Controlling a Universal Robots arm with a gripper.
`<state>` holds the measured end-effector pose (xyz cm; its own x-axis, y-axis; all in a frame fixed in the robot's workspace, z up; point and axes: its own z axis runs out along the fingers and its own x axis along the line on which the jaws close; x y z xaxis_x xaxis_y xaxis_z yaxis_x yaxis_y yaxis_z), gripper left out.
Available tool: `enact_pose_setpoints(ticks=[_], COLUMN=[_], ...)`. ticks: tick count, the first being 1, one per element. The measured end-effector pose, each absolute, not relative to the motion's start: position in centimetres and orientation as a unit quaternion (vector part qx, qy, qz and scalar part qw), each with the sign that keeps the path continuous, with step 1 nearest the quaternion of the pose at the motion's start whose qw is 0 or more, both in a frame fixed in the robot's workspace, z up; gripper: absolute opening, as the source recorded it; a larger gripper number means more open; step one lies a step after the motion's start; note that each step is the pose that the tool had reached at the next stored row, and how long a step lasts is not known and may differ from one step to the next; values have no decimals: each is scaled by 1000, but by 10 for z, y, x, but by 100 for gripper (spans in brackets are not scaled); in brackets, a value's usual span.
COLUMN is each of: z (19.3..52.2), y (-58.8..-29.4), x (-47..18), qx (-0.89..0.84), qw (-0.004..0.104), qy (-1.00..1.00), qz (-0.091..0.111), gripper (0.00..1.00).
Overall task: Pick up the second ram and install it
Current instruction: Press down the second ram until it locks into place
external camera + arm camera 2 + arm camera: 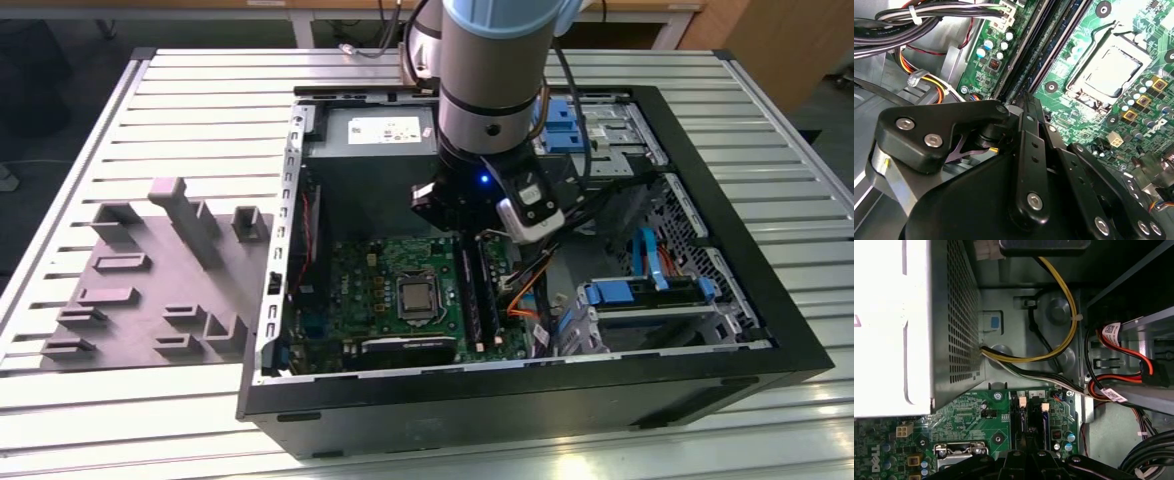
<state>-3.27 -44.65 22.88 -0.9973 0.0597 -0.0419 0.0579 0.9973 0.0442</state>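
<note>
My gripper (470, 232) reaches down into the open computer case (534, 390), over the green motherboard (367, 290). Its black fingers are drawn together into one narrow tip (1026, 100), with nothing showing between them. That tip stands at the far end of the memory slots, beside the processor socket (1106, 70). The second ram (1054, 35) is a slim dark stick that runs along a slot away from the tip. In the exterior view it stands as a dark strip (471, 295) with another dark strip next to it. Whether the tip touches it is hidden. The gripper's linkages (1026, 455) hang over the slots.
A pale grey tray (147, 290) with upright blocks lies at the exterior view's left, outside the case. The power supply box (904, 325) sits close behind the gripper. Cable bundles (929, 20) and a drive cage (654, 300) crowd the exterior view's right side of the slots.
</note>
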Motion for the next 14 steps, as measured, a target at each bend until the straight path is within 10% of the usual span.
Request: enact_pose_setpoints(ticks=[14], z=[226], y=[-444], x=[-33], qx=[38], qw=[22], qy=[999], qz=[21], gripper=[11])
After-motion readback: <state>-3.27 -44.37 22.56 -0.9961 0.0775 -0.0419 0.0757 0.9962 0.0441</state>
